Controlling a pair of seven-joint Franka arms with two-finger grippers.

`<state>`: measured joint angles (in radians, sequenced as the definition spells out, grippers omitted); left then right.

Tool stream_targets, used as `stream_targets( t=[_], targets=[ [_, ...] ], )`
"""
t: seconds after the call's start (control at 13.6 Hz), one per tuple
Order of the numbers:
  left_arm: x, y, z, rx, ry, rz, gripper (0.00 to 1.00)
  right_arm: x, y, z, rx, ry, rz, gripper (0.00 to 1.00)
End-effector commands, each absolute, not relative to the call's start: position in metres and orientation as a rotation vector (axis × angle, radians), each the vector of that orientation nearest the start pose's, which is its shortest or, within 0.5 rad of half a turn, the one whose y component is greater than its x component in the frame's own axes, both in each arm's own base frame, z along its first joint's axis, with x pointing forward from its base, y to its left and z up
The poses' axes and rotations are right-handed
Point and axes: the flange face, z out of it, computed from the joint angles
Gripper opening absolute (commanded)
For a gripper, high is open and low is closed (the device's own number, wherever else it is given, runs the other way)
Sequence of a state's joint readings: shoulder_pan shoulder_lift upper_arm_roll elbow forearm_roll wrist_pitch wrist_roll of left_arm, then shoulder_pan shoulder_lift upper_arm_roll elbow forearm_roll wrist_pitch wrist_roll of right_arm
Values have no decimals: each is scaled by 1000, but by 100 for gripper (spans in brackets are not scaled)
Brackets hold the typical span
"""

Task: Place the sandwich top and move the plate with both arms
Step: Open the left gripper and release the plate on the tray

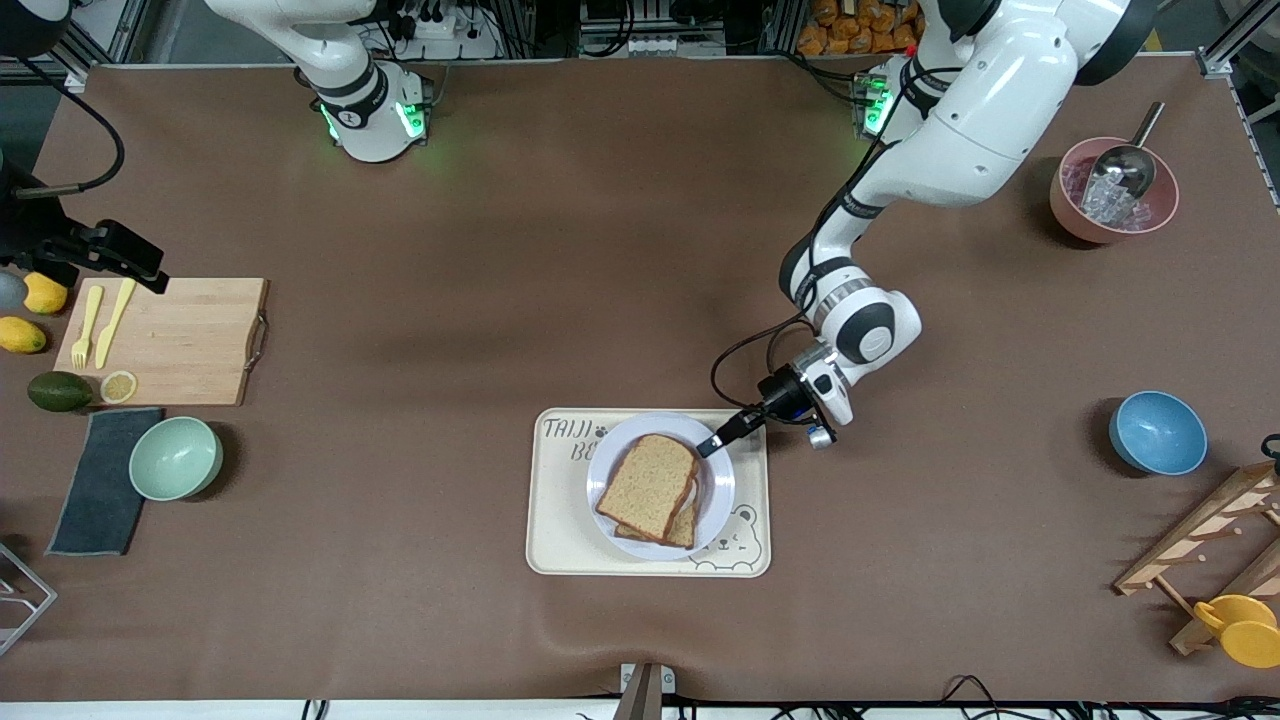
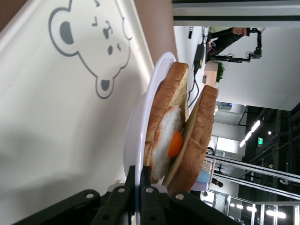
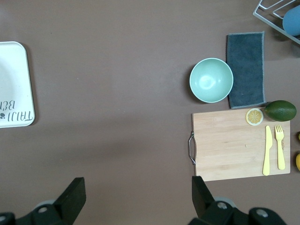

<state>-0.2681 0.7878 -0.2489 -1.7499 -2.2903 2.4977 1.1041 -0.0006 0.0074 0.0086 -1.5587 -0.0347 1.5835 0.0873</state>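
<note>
Left gripper (image 1: 712, 443) clamped on plate (image 1: 718, 500) rim, sandwich top (image 1: 648, 485) on plate, right gripper (image 3: 136, 199) spread wide, gripping nothing, over bare table (image 3: 117, 117).

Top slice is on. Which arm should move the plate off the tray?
Left. Its hand already pinches the plate rim beside the sandwich. The right hand hangs open above bare table near the cutting board.

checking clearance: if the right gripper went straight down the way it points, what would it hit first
Most likely bare table: the open right gripper points down at brown mat between the tray and the cutting board. Nothing else shows in that line.
</note>
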Motion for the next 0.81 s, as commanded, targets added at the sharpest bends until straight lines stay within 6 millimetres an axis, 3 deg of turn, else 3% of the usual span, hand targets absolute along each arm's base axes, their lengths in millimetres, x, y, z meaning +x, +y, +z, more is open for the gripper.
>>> stream_targets(
  t=[0.0, 0.29, 0.37, 0.44, 0.73],
  targets=[
    [570, -327, 119, 1806, 663, 274, 0, 558, 3, 625, -3193, 130, -20, 100],
    [565, -331, 111, 1820, 657, 260, 2, 558, 2, 623, -3194, 132, -15, 100],
    [567, -330, 114, 1819, 653, 266, 74, 558, 3, 624, -3194, 129, -17, 100],
    [569, -327, 117, 1812, 660, 273, 100, 558, 3, 624, -3193, 129, -20, 100],
    [572, -319, 122, 1819, 665, 287, 100, 558, 3, 624, -3193, 132, -22, 100]
  ],
)
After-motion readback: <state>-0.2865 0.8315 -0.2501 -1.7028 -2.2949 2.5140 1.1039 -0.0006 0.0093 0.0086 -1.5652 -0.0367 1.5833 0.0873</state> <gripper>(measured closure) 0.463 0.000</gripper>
